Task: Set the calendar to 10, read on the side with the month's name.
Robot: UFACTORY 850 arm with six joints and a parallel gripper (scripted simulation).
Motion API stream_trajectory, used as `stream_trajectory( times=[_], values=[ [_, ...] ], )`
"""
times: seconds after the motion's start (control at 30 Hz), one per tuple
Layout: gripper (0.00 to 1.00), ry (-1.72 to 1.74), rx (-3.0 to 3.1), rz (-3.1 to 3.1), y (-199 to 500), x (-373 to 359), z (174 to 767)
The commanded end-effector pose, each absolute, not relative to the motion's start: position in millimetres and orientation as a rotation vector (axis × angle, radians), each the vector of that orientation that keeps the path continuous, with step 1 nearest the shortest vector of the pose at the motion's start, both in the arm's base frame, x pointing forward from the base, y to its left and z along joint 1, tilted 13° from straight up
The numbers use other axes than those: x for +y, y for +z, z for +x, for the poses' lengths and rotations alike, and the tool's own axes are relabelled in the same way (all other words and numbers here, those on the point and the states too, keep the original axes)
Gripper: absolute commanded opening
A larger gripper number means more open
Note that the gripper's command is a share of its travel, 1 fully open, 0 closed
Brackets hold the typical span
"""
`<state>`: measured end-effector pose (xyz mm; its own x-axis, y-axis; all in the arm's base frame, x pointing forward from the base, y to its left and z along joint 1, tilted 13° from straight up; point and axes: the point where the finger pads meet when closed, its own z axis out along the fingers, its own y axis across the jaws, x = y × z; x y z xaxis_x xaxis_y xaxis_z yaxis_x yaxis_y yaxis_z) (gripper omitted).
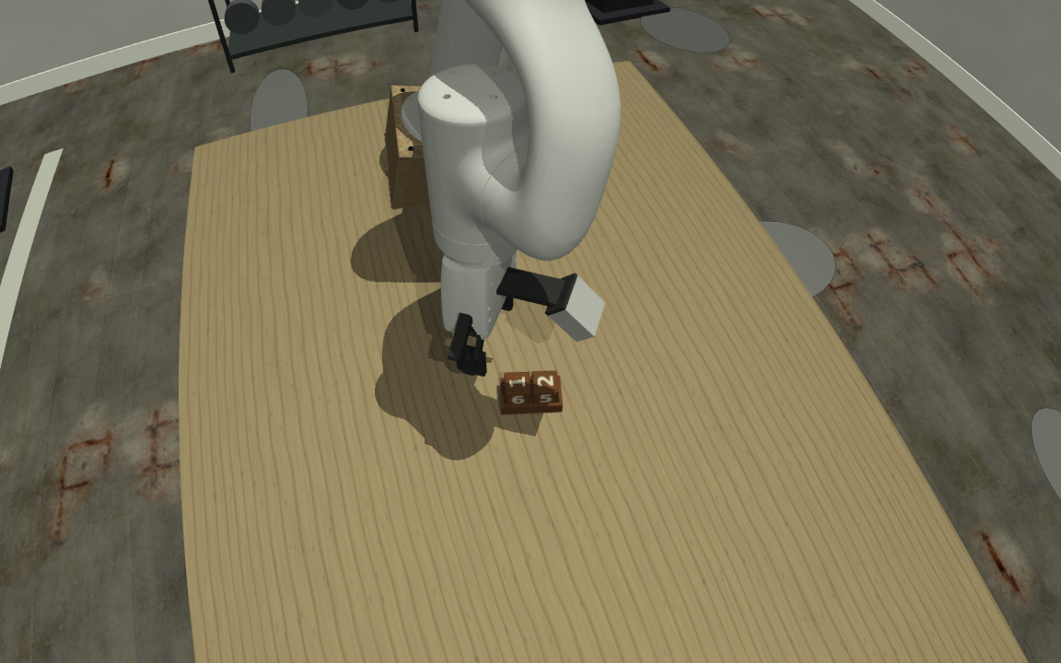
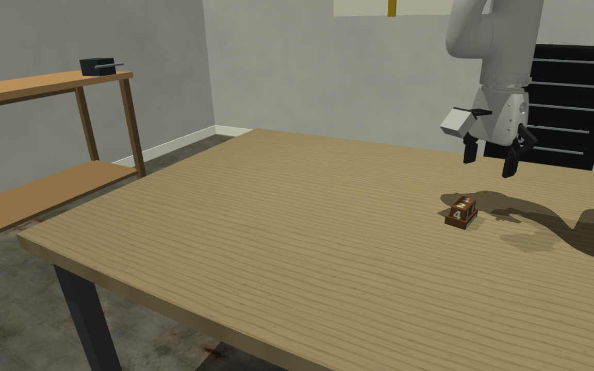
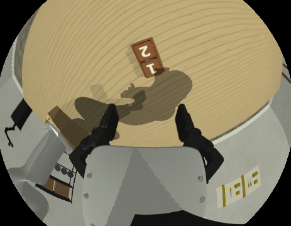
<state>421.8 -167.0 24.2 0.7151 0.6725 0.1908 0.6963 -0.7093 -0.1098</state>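
The calendar is a small brown tray [image 1: 530, 402] on the wooden table with two brown cubes side by side in it. The left cube [image 1: 517, 381] shows 1 on top and 6 on the near side. The right cube [image 1: 545, 380] shows 2 on top and 5 on the near side. In the exterior view the calendar [image 2: 460, 213] shows a 4 on its end face. No month name is in view. My gripper [image 2: 489, 161] hangs open and empty above the table, just beside and behind the calendar. The wrist view shows the calendar [image 3: 148, 58] ahead of the spread fingers.
The arm's wooden base block [image 1: 402, 157] stands at the table's far end. A wooden shelf unit [image 2: 50, 138] with a black box [image 2: 98, 66] stands off the table's side. A black cabinet [image 2: 566, 101] is behind the arm.
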Motion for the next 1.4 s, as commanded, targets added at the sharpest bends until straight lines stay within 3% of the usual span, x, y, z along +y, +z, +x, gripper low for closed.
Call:
stream_trajectory(
  times=[0.0, 0.23, 0.27, 1.37],
  values=[
    [1.0, -0.228, -1.33, -2.657, 31, -158, 438],
    [1.0, -0.243, -1.585, -2.531, 38, -146, 454],
    [0.47, -0.243, -1.585, -2.531, 38, -146, 454],
    [0.47, -0.243, -1.585, -2.531, 38, -146, 454]
  ],
)
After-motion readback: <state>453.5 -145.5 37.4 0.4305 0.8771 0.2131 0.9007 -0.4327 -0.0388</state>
